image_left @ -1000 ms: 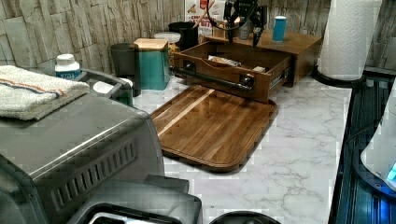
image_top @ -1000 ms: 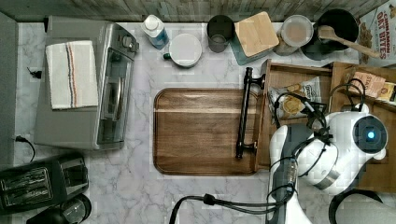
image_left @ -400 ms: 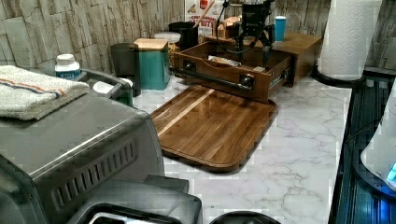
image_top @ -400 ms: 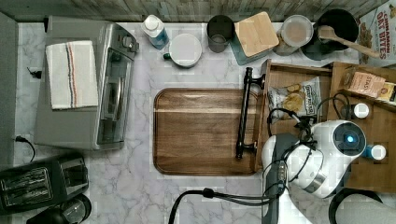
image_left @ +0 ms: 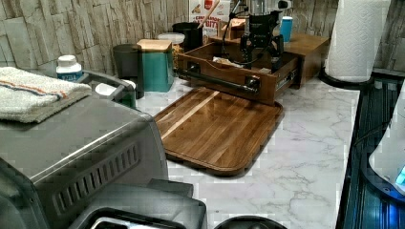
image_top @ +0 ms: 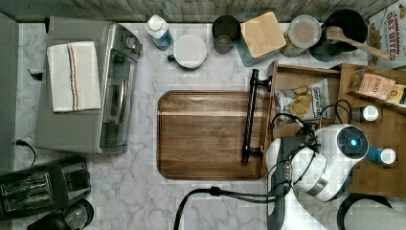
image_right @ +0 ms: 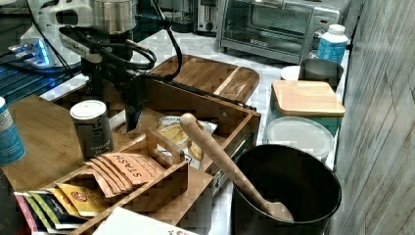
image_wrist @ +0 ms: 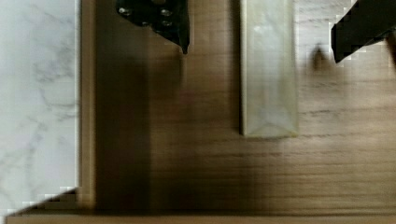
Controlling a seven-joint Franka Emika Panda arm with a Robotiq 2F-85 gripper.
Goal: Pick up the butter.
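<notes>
Step in hand: final approach before grasping, judged from the gripper (image_wrist: 261, 28) standing over the butter (image_wrist: 269, 70) with no contact visible.

Butter location: flat on the wooden floor of the open drawer (image_top: 271, 96), toward the end away from the chip bag (image_top: 301, 99); long axis parallel to the nearby drawer wall, with bare wood between stick and wall.

Tool state: fingers (image_wrist: 161, 16) spread apart, one on each long side of the stick; clear wood visible between each fingertip and the wrapper.

Tool position: inside the drawer's footprint in the top view, beneath the arm's white body; in the left view, hanging low over the drawer interior (image_left: 258, 45).

Alignment: stick not centred in the wrist view, nearer the finger on the far side from the wall; small sideways correction advised before closing, so both pads meet the wrapper together.

Descent: straight down, wrist unrotated, keeping the jaw line square across the narrow width; stopping just short of the drawer floor.

Closing: gentle and slow; soft stick judged likely to dent or squeeze out under hard pressure.

Hazards: drawer wall close to one finger, risk of catching on the way down; chip bag near enough to be brushed on a careless lift.

Lift: vertical, clear of the drawer rim before any sideways travel.

Surroundings: wooden tray (image_top: 206, 134) on the marble counter beside the drawer front, not involved.
</notes>
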